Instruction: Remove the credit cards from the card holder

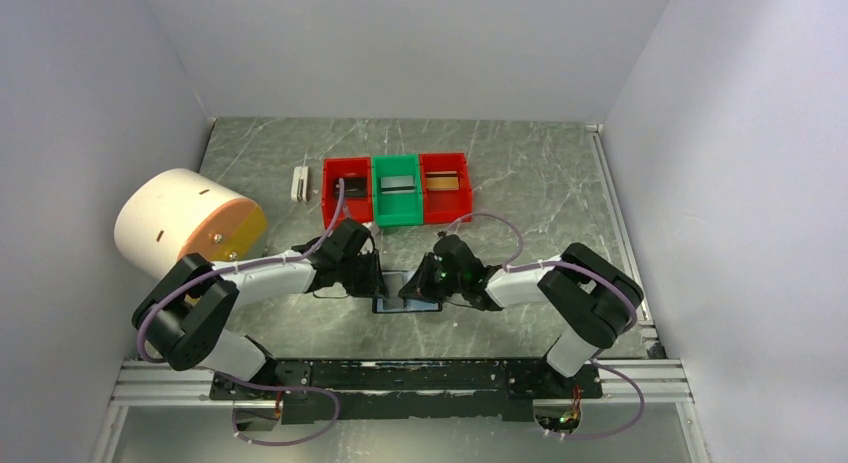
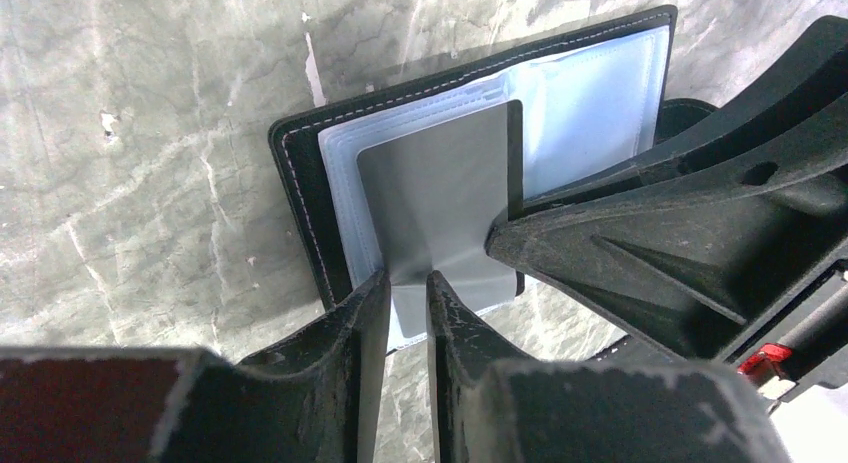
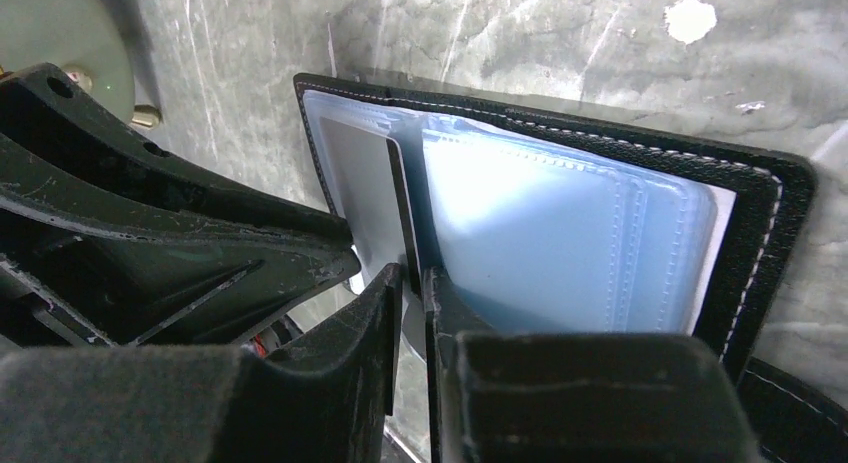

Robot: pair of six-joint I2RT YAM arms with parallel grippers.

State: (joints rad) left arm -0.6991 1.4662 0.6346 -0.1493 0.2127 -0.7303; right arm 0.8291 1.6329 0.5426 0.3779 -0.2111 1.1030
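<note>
1. The card holder [image 2: 300, 183] is laid open on the table [image 2: 150, 133], a grey card [image 2: 440, 193] inside.
2. The right gripper [image 3: 412, 283], held low, is closing on the card's side edge.
3. The left gripper [image 2: 408, 303] is narrowed at the near edge; it has no grip yet.
4. Bins [image 1: 396, 188] are set well beyond.

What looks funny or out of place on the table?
The grey card sticks partway out of the open card holder's clear pocket instead of sitting tucked inside. Nothing looks spilled or broken.

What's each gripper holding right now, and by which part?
Both are at the grey credit card in the open card holder: left fingers straddle its near edge, right fingers its side edge. The left isn't clamped, so it holds nothing yet; whether the right is clamped can't be told.
</note>
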